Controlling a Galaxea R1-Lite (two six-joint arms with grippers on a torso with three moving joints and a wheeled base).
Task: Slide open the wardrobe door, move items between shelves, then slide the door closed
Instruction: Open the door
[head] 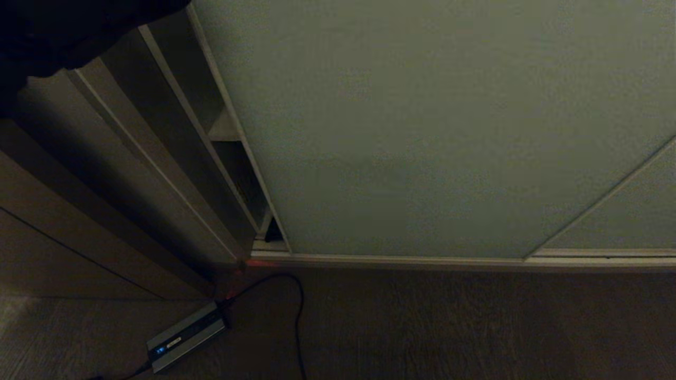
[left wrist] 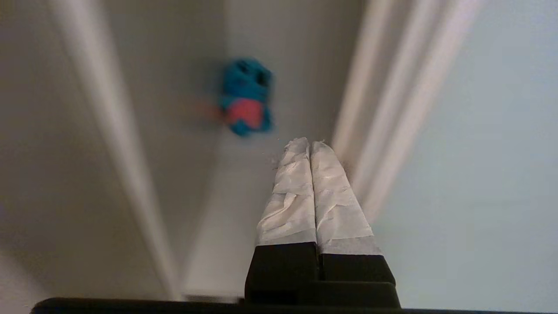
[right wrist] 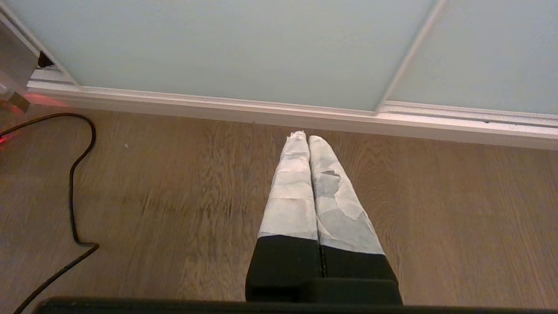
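My left arm (head: 47,31) shows in the head view only as a dark mass cut off at the upper left corner, its gripper out of that view. The sliding wardrobe door (head: 433,132) runs past the top and right edges, hiding nearly all the interior; only a sliver of one shelf (head: 224,129) shows. In my left wrist view a blue and pink object (left wrist: 246,98) is too blurred to identify. The power brick (head: 185,338) trails a cable (head: 300,316) off the bottom edge.

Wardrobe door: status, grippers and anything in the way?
Left gripper shut, empty, at the door's edge. Right gripper shut, empty, above the floor. Wardrobe door nearly closed, narrow gap at left. Power brick and cable on the floor.
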